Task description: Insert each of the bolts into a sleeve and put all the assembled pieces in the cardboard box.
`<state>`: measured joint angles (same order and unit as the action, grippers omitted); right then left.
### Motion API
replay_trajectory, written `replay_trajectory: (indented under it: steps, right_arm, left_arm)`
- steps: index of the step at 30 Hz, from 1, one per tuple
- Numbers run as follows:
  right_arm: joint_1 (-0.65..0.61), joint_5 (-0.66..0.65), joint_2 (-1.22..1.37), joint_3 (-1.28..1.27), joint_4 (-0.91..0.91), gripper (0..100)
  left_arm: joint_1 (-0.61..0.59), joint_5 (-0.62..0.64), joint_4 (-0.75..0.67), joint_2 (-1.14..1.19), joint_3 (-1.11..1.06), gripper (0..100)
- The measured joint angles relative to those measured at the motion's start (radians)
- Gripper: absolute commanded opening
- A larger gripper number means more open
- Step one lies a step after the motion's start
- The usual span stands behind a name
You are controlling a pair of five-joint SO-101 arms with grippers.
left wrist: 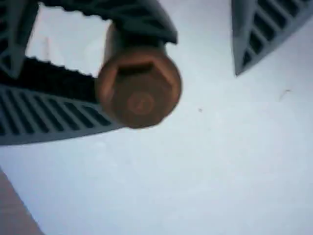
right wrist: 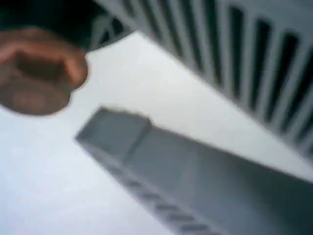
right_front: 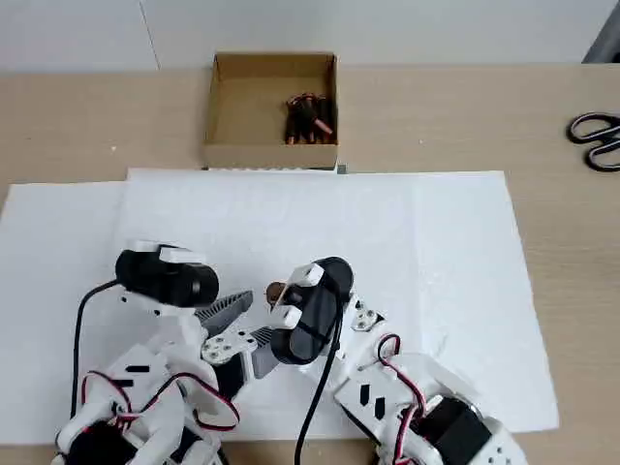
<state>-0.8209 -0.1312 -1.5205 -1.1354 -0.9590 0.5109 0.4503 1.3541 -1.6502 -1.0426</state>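
Bolt (left wrist: pixel 139 90): copper-coloured, hex head turned toward the left wrist camera. It is seen between the two arms and appears held clear of the white sheet (right_front: pixel 436 252).

Handling, as judged: small, light, rigid metal. The smooth head is likely to slip under ribbed pads. Hold is better taken across the shank just behind the head, with the tip left free for a sleeve.

Left gripper (left wrist: pixel 181 100): spread wide, nothing clamped. One ribbed finger (left wrist: pixel 54 117) is just beside the head; the other stands well apart.

A dark ribbed part (left wrist: pixel 132 19) lies over the shank; whose it is cannot be settled. The right gripper is tucked under its own wrist housing (right_front: pixel 312 308) in the high view, and its state cannot be told.

Shank hidden; whether a sleeve is fitted cannot be made out.

Cardboard box (right_front: pixel 271 153): at the far side of the table, with assembled pieces (right_front: pixel 308 118) heaped in one corner, count unclear. Scissors (right_front: pixel 596 140) are cut off at the edge.
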Motion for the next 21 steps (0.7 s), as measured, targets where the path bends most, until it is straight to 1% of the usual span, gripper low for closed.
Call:
replay_trajectory:
  steps: [3, 6, 10, 15, 18, 21]
  right_arm:
    - [0.054, 0.0, 0.0, -0.002, 0.0, 0.4]
    - [0.137, 0.0, -0.002, 0.002, 0.002, 0.4]
    - [0.213, 0.0, -0.002, 0.002, 0.003, 0.4]
    - [0.259, 0.002, -0.002, 0.002, 0.003, 0.4]
    - [0.267, 0.002, -0.002, 0.002, 0.003, 0.4]
    - [0.279, 0.008, -0.002, 0.002, 0.021, 0.4]
  left_arm:
    - [-0.061, -0.077, 0.006, 0.0, 0.005, 12]
    - [-0.11, -0.16, 0.0, 0.003, 0.002, 1]
    - [-0.132, -0.221, -0.029, 0.002, 0.002, 0]
    - [-0.133, -0.23, -0.046, 0.002, -0.015, 0]
    - [-0.153, -0.247, -0.051, 0.002, -0.097, 0]
    - [-0.221, -0.279, -0.106, 0.002, -0.209, 0]
